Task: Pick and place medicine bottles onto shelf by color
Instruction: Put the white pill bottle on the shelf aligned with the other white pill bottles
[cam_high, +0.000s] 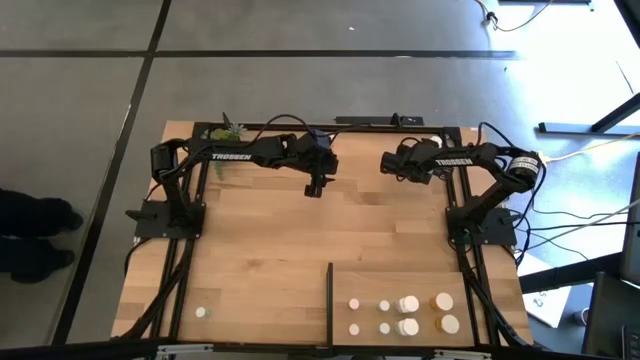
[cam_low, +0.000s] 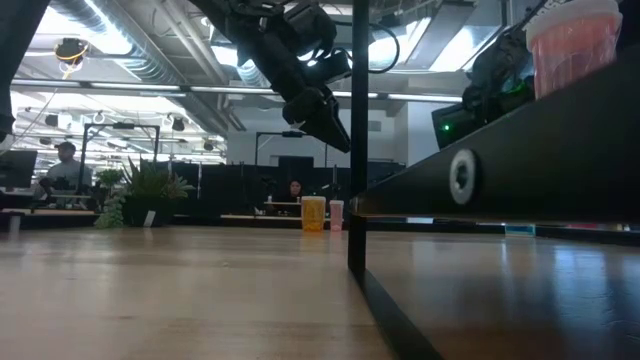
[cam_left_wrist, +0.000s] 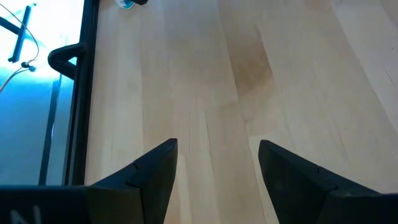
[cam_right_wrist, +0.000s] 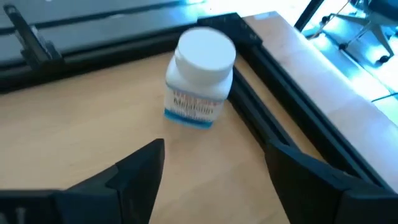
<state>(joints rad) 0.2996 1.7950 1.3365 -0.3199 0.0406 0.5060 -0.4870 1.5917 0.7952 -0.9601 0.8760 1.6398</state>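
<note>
The shelf lies at the table's near right corner, its thin black strip running along its left side. On it stand eight medicine bottles in two rows: four small white ones toward the strip, two larger white ones next, and two orange-amber ones at the right end. All stand upright, caps up. One more small bottle stands on the bare tabletop near the front left edge, well apart from the shelf.

In the right wrist view a white bottle with a white cap and a blue-banded label stands in the table's corner, close beside the black frame, tilted slightly. The right gripper hangs just short of it, fingers spread with nothing between them.

The left gripper hovers over bare wood at the table's far middle, fingers apart and empty. A small green plant sits at the far left corner. In the low view the strip rises as a dark post in front of the room beyond.
</note>
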